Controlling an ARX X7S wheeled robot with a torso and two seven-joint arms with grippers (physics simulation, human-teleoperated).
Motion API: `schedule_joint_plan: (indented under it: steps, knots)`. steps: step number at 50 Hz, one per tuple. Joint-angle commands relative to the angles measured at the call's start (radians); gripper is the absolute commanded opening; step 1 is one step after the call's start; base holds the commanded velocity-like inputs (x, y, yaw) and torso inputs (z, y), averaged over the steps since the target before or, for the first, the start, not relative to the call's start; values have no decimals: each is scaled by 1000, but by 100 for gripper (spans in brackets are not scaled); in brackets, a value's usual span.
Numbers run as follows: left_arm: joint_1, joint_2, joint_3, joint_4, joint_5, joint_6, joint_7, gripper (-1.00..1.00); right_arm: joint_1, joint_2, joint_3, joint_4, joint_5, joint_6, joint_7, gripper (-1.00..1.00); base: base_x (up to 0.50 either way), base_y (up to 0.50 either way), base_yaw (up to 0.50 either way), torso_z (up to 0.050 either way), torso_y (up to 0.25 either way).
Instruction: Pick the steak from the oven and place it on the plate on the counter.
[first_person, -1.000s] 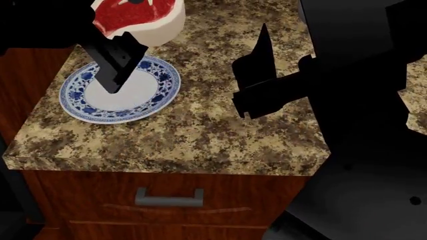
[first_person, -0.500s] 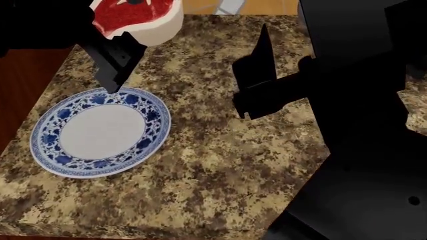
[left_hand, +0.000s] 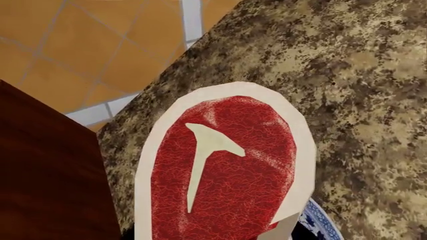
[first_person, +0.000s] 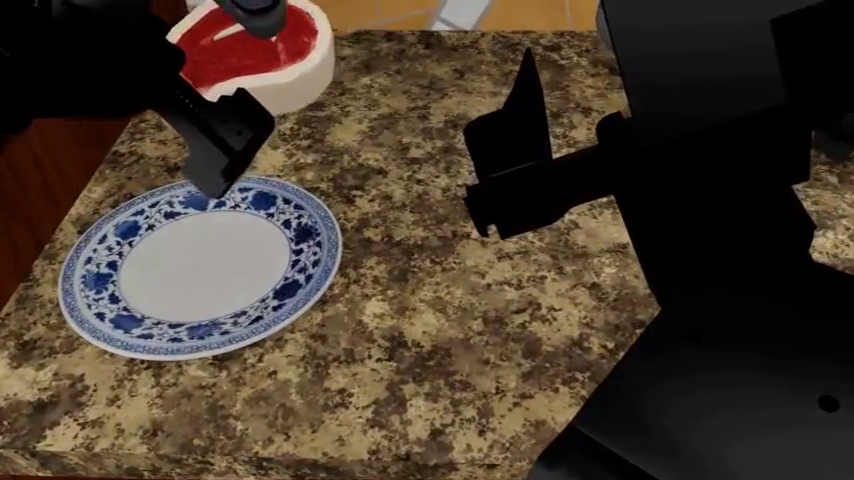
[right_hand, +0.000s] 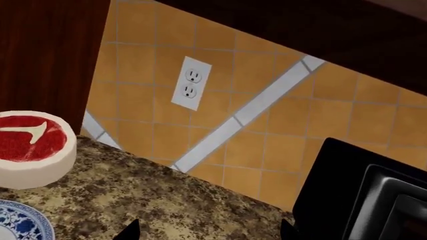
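The steak (first_person: 254, 50), red on top with cream sides, is held in my left gripper (first_person: 238, 80), which is shut on it. It hangs over the counter (first_person: 427, 300) just beyond the far rim of the blue-and-white plate (first_person: 200, 265). One black finger (first_person: 220, 135) reaches down to the plate's far rim. In the left wrist view the steak (left_hand: 220, 170) fills the lower middle of the frame and hides the jaws, with a sliver of plate (left_hand: 320, 225) beside it. My right gripper (first_person: 514, 150) is open and empty over the counter's middle. The right wrist view shows the steak (right_hand: 33, 145) and the plate's edge (right_hand: 20, 222). The oven is out of view.
The counter's left edge drops to red-brown cabinet wood (first_person: 40, 170). An orange tiled wall with a white outlet (right_hand: 188, 83) backs the counter (right_hand: 167, 200). A black appliance (right_hand: 373, 200) stands at the counter's right. My right arm (first_person: 721, 200) fills the right side.
The head view first shifted so the plate sits lower and the counter's front edge dropped to the bottom of the view. Since then the steak has come down and a little left, closer to the plate's far rim.
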Motion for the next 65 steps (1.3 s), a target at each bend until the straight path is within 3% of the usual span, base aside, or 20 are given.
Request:
schedule_joint_plan:
  steps: [1,24,36,65]
  knots:
    - [27,33,53,-174,58,102,-17,-100,-13,-5,8,4,1,-9,6,100,0,0,0,0,0]
    - [4,205,135,-802,114,461,2,-100,-22,-1,17,7,23,-16,20,100,0,0,0,0,0]
    - [75,132,139,-623,98,355,-32,-100,-29,-3,17,4,29,-13,29,100,0,0,0,0,1]
    - [157,109,134,-602,76,337,-52,-100,-27,1,12,3,45,-10,39,100,0,0,0,0,0]
